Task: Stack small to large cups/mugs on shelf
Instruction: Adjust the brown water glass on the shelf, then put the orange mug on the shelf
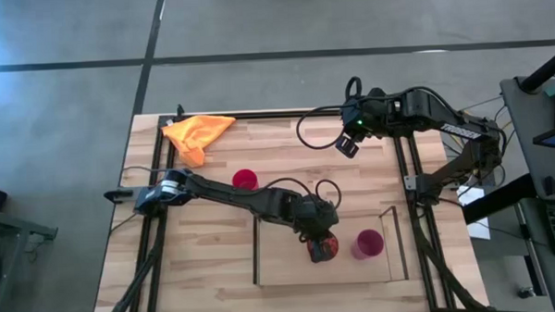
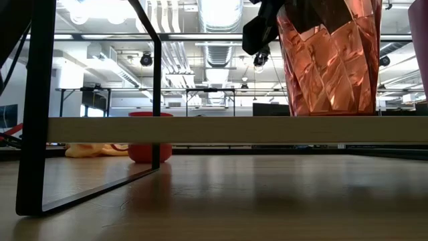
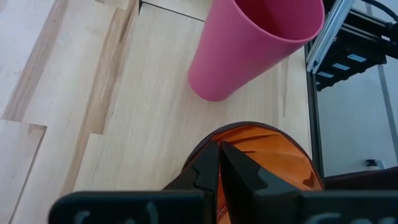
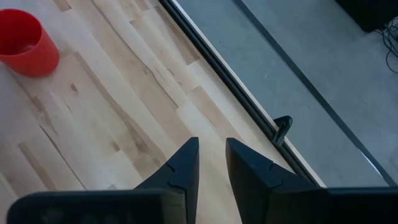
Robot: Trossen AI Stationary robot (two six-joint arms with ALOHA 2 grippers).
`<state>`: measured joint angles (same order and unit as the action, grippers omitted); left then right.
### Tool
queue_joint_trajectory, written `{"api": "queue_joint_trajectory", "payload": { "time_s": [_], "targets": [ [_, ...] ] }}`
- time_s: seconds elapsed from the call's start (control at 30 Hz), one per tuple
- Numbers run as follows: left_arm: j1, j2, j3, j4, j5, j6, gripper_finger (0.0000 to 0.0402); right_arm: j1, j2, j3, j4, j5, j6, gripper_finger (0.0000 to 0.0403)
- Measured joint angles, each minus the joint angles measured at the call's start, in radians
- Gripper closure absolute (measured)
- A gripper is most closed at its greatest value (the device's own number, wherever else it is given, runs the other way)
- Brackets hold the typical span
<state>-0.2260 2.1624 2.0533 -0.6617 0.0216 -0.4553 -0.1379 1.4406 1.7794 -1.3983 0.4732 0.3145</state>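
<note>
The orange cup with dark lines [image 1: 324, 251] [image 2: 328, 60] stands upright on the light-wood shelf [image 1: 281, 262] [image 2: 200, 129], near the board's middle. My left gripper [image 1: 315, 236] [image 3: 219, 149] is over it, shut on its rim. The magenta-pink tumbler [image 1: 368, 244] [image 3: 249, 50] stands on its base on the shelf, just right of the orange cup. A red cup [image 1: 245, 179] [image 4: 26, 40] sits on the tabletop beyond the shelf's far left corner. My right gripper [image 1: 347, 146] [image 4: 211, 146] hovers near the table's far edge, narrowly open and holding nothing. My left gripper pinches the orange cup's wall at the rim [image 3: 208, 144], on the side toward the table's left, one finger inside the cup and one outside. The fingers come from above, slanting down. In the low view the cup is upright with its base at the shelf board.
A yellow-orange cloth [image 1: 198, 133] lies crumpled at the table's far left corner. Thin dark upright panels [image 2: 33, 107] stand at the shelf's short ends. The black frame rails [image 1: 417, 216] run along the table's right side. Bare wood shows on the shelf's left half.
</note>
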Motion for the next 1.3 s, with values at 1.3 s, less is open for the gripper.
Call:
{"api": "queue_joint_trajectory", "payload": {
  "time_s": [1.3],
  "targets": [
    [0.163, -0.307, -0.055, -0.763, -0.19, 0.016, 0.04, 0.0, 0.0, 0.0, -0.002, -0.003, -0.001, 0.0316]
  ]
}}
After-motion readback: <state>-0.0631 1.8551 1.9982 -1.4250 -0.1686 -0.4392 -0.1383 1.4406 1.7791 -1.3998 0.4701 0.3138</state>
